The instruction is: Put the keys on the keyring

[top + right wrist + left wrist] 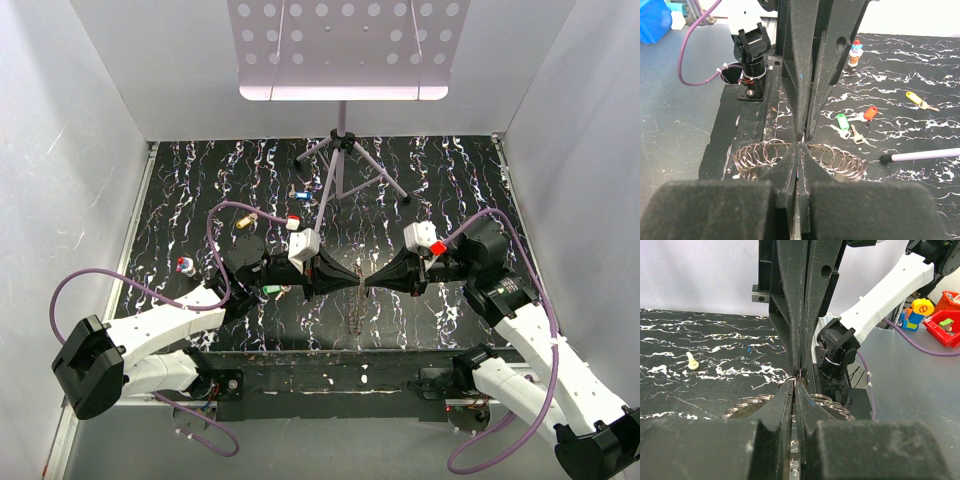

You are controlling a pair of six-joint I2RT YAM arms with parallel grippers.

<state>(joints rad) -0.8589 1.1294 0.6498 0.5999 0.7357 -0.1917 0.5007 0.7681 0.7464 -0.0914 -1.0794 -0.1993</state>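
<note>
My left gripper (345,281) and right gripper (378,281) meet tip to tip over the middle of the mat, both shut. The keyring (842,161), a coppery coil of many wire loops, sits right under the tips and shows edge-on from above (356,318). Its loops show on both sides of the left fingers (747,402). The keyring's thin wire is pinched between the left jaws. The right tips (800,144) close at the keyring's top rim. Loose keys lie on the mat: green-tagged (841,121), red-tagged (870,112), plain silver (856,135) and yellow-tagged (914,97).
A tripod stand (340,165) with a perforated white tray (345,45) stands at the back centre, and one of its legs (925,156) lies near the keyring. More keys lie at the back left (293,216) (243,222) and left (185,265). White walls close in three sides.
</note>
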